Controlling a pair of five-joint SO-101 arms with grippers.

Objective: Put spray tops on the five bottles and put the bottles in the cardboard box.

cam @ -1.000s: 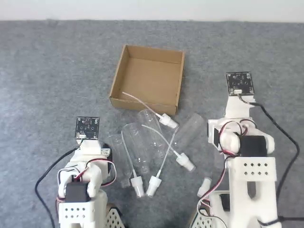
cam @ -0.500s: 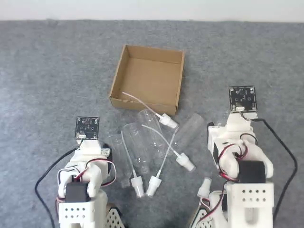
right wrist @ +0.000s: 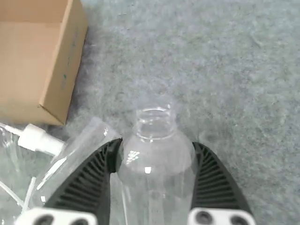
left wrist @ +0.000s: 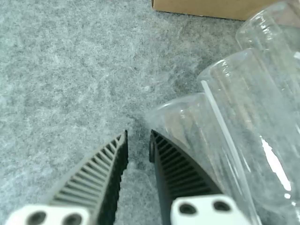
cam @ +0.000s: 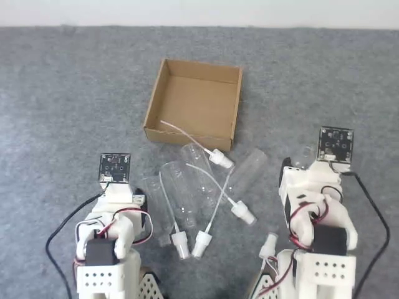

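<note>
High view, starting at the left: what is sitting there? — Operator

The left arm [cam: 107,240] is resting low over the grey tabletop [cam: 62,93]. In the left wrist view, the left gripper [left wrist: 137,140] is pointing down at the tabletop. Its jaws are standing a narrow gap apart, with only the tabletop showing between them. A clear bottle [left wrist: 197,136] is lying on its side just beside one finger. — Technician

What is lying in the middle? — Operator

Four bottles [cam: 181,187] are lying side by side on the tabletop, between the two arms and just in front of the cardboard box [cam: 187,137]. Five white spray tops [cam: 243,213] with thin dip tubes are lying loose among and near them. One tube is reaching up over the box's front wall, and one top is lying near the base of the right arm [cam: 315,212]. The box is sitting open side up. — Technician

And at the right? — Operator

The right arm is sitting folded back, to the right of the bottles. In the right wrist view, the right gripper [right wrist: 155,144] is clamping a fifth bottle [right wrist: 154,123], with one jaw pressing on each side just below the shoulder. The bottle's neck is standing open and pointing away from the wrist, over the tabletop. A corner of the box and one spray top are showing beyond it. — Technician
</note>
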